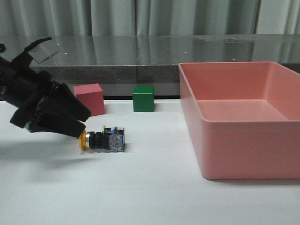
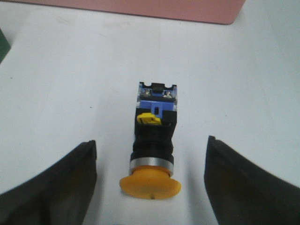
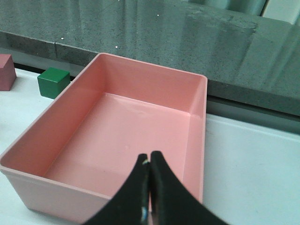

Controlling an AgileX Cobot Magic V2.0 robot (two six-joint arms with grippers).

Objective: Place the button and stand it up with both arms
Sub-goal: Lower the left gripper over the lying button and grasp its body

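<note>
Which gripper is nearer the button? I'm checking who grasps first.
Left. The left gripper has open jaws on either side of the button; the right gripper, jaws shut, hangs above the pink bin.

Right fingers pressed together above pink bin.

A white surface carries a button on its side, pink cube, green cube and pink bin.
</note>
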